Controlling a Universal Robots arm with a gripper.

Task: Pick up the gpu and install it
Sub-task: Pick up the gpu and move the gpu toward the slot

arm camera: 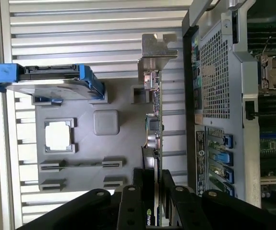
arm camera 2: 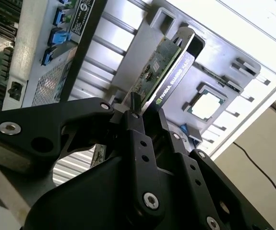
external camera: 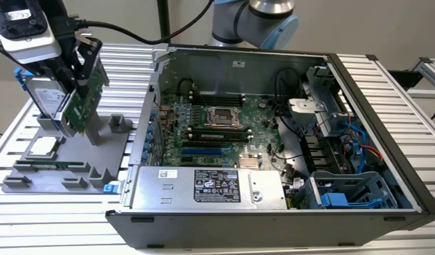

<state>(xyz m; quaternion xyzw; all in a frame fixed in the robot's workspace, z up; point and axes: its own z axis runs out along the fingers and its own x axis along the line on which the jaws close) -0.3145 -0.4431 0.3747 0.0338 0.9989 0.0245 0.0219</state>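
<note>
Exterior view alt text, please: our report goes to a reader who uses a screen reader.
The gripper grips the top edge of the gpu, which is held above a grey parts holder at the exterior view's left, beside a hard drive. An open computer case with its motherboard exposed lies to that view's right.

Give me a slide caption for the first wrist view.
Black tool grips the green, silver-bracketed gpu card held above the grey parts tray, beside the computer case.
</note>
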